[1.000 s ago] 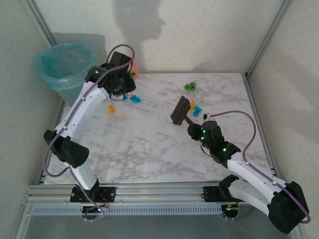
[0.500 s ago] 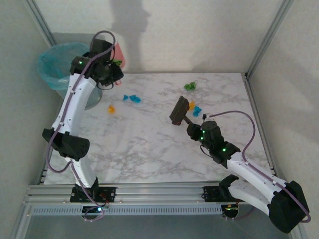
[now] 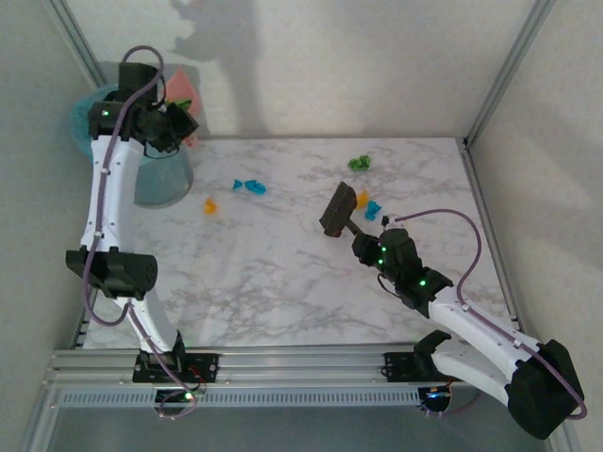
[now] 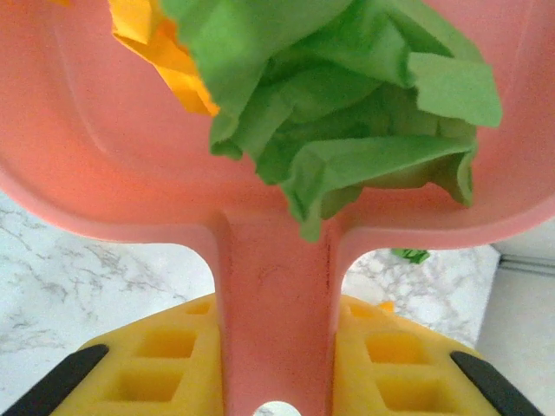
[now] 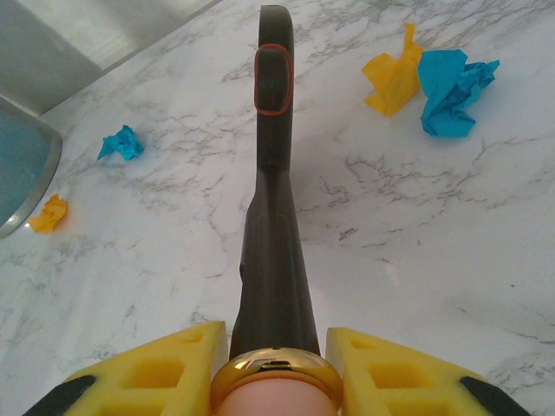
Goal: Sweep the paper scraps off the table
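**Towards the bin at ten o'clock: carrying the dustpan**

Beyond the table's ten-o'clock corner, the pink dustpan was gripped by its handle in the left gripper, on its way to the bin. It was loaded with green and orange paper scraps. A steep tilt, kept inside the rim, was judged advisable. The brush was clamped between the right gripper's fingers. Scraps lay on white marbled tabletop: orange and blue at the brush head's three o'clock, green at one, blue and orange towards nine. Aluminium rails and pale walls enclosed it.

Pink dustpan (green, orange scraps)
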Robot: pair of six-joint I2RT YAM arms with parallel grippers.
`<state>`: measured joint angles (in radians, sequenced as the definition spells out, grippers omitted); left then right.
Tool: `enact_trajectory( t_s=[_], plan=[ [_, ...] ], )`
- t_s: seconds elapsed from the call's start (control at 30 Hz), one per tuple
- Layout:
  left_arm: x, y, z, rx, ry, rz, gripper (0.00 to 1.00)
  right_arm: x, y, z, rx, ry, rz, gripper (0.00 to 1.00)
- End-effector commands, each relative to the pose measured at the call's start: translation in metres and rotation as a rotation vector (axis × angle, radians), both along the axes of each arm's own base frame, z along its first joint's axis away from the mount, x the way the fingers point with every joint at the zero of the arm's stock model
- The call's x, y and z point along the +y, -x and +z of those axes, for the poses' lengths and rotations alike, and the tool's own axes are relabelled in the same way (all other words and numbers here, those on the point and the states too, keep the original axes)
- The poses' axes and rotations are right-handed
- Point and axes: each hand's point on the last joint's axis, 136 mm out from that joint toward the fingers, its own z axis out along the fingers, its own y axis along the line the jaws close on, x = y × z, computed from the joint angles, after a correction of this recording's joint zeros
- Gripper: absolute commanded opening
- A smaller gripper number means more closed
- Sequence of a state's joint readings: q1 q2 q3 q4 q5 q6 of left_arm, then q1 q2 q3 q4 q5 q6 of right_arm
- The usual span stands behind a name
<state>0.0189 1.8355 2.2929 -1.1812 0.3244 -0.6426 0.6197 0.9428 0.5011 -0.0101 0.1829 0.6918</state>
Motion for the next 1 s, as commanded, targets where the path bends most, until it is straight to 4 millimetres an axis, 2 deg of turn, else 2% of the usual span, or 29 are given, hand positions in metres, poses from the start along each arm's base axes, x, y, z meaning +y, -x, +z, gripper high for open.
enact_trajectory(
  t_s=[0.0, 0.13, 0.5, 0.63, 0.8, 0.97],
  plan=[
    [-0.003, -0.009, 0.023, -0.079, 0.120, -0.033, 0.00, 0.008, -0.007, 0.021, -0.067, -0.026, 0.014, 0.00],
    [0.010, -0.017, 0.037, -0.135, 0.207, -0.007, 0.00, 0.009, -0.007, 0.020, -0.064, -0.025, 0.017, 0.00],
    [0.035, -0.046, 0.042, -0.251, 0.474, -0.002, 0.00, 0.009, -0.007, 0.020, -0.066, -0.018, 0.020, 0.00],
    [0.036, -0.054, 0.062, -0.336, 0.540, -0.030, 0.00, 0.010, -0.008, 0.019, -0.063, -0.015, 0.025, 0.00],
    [0.040, -0.053, 0.080, -0.410, 0.592, -0.035, 0.00, 0.013, -0.008, 0.019, -0.062, -0.015, 0.036, 0.00],
    [0.053, -0.048, 0.079, -0.452, 0.672, 0.006, 0.00, 0.014, -0.008, 0.019, -0.060, -0.013, 0.041, 0.00]
  ],
)
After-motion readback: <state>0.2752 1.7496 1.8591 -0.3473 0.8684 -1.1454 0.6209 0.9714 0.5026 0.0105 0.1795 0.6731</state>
